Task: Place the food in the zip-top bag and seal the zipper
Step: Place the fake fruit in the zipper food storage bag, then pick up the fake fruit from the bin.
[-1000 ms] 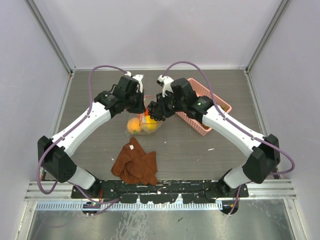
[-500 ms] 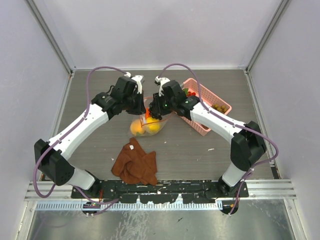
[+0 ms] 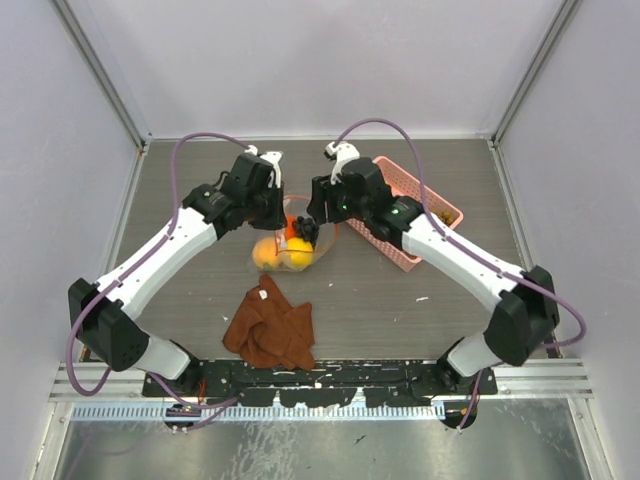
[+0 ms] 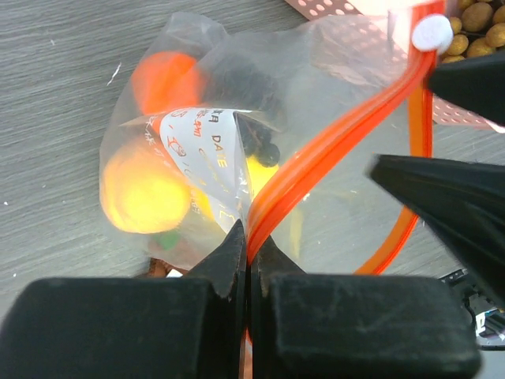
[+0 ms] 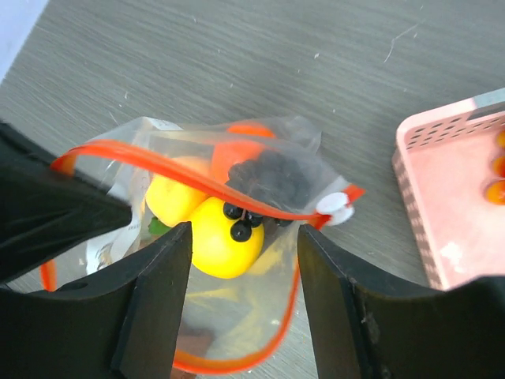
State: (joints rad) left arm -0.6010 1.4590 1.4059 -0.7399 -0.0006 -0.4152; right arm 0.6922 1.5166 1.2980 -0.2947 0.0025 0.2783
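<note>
The clear zip-top bag [image 3: 290,250] lies open on the table, with its orange-red zipper [image 4: 339,130] spread wide. Inside are two yellow-orange fruits [image 5: 213,233], the orange one [image 4: 162,79] and the dark purple grapes [image 5: 268,178]. My left gripper [image 4: 251,237] is shut on the zipper strip at the bag's left rim and holds it up. My right gripper [image 5: 245,292] is open and empty just above the bag's mouth. The white slider [image 5: 335,207] sits at the strip's right end. Brownish-green grapes [image 4: 473,24] lie in the pink basket [image 3: 425,195].
The pink lattice basket stands right of the bag, close behind my right arm. A rust-brown cloth [image 3: 270,325] lies crumpled in front of the bag. Grey walls close in the table at the back and on both sides.
My right gripper carried the dark grapes over the bag, let them go into it, and is now open and drawn back a little. My left gripper kept its hold.
</note>
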